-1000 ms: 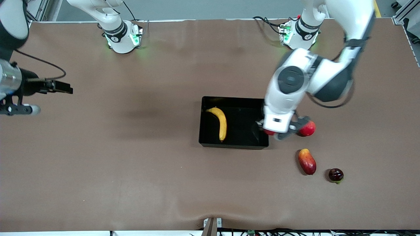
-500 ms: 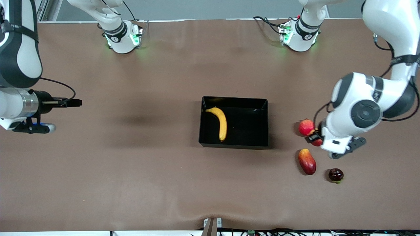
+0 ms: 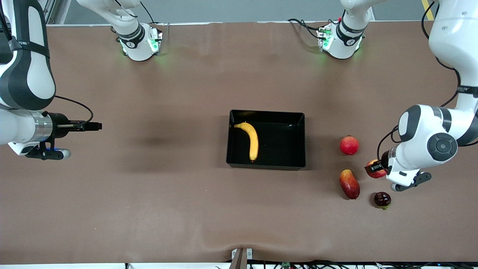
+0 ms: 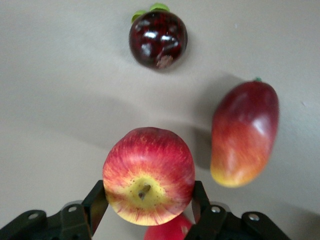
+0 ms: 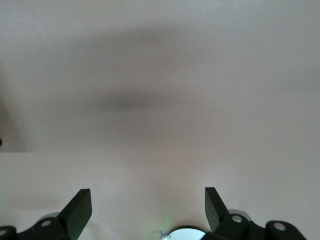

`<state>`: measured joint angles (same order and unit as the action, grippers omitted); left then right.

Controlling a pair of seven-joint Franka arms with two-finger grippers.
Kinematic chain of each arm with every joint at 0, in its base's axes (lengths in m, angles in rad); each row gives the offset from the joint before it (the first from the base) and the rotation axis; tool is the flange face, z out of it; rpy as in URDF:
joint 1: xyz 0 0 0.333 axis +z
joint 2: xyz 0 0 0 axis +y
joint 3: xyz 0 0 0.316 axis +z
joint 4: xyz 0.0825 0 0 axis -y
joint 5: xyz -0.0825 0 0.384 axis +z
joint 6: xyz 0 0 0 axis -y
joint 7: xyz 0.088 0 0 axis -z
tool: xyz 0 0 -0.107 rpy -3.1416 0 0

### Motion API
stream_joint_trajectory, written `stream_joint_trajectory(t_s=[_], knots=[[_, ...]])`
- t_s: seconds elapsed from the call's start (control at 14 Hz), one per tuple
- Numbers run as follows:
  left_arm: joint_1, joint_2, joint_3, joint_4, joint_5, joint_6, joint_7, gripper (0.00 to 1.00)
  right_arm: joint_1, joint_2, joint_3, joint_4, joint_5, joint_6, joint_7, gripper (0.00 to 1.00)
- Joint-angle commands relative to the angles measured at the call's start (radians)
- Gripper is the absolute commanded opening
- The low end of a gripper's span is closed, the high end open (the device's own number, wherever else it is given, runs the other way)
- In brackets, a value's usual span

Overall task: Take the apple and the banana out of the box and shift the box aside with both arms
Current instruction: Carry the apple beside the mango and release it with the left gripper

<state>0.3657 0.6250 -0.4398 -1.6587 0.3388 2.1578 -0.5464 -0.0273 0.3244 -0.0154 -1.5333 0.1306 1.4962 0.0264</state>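
Observation:
The black box (image 3: 283,144) stands mid-table with the yellow banana (image 3: 252,139) lying in it. My left gripper (image 3: 374,169) is shut on the red apple with yellow patches (image 3: 376,168). It holds the apple in the air over the table among the loose fruits, toward the left arm's end from the box. In the left wrist view the apple (image 4: 148,172) sits between the two black fingers (image 4: 95,205) of my left gripper (image 4: 148,202). My right gripper (image 3: 95,126) is open and empty over bare table at the right arm's end; its wrist view (image 5: 147,202) shows mostly tabletop.
A plain red round fruit (image 3: 349,145) lies beside the box toward the left arm's end. An oblong red-and-yellow mango (image 3: 349,184) and a dark red fruit with green leaves (image 3: 382,199) lie nearer the front camera. The mango (image 4: 244,134) and dark fruit (image 4: 158,39) also show in the left wrist view.
My left gripper has carried the apple from over the box's edge toward the left arm's end, past the plain red fruit. My right gripper has shifted slightly toward the table's middle.

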Motion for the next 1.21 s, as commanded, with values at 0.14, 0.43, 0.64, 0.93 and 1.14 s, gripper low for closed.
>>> stream_joint_trajectory(t_s=[0.14, 0.43, 0.64, 0.93, 1.14], knots=[[0.022, 0.084, -0.010, 0.008, 0.026, 0.073, 0.026, 0.00, -0.005, -0.067, 0.011, -0.108, 0.047, 0.116, -0.014, 1.00], [0.025, 0.082, -0.010, 0.011, 0.026, 0.064, 0.020, 1.00, 0.007, -0.126, 0.012, -0.218, 0.049, 0.222, -0.013, 1.00], [0.009, 0.004, -0.036, 0.013, 0.009, -0.048, 0.005, 1.00, 0.007, -0.131, 0.012, -0.231, 0.063, 0.228, -0.013, 1.00], [-0.005, -0.048, -0.222, 0.013, 0.009, -0.167, -0.229, 1.00, 0.007, -0.128, 0.011, -0.231, 0.066, 0.226, -0.013, 1.00], [-0.132, -0.033, -0.275, 0.019, 0.017, -0.162, -0.461, 1.00, 0.007, -0.128, 0.011, -0.231, 0.066, 0.225, -0.013, 1.00]])
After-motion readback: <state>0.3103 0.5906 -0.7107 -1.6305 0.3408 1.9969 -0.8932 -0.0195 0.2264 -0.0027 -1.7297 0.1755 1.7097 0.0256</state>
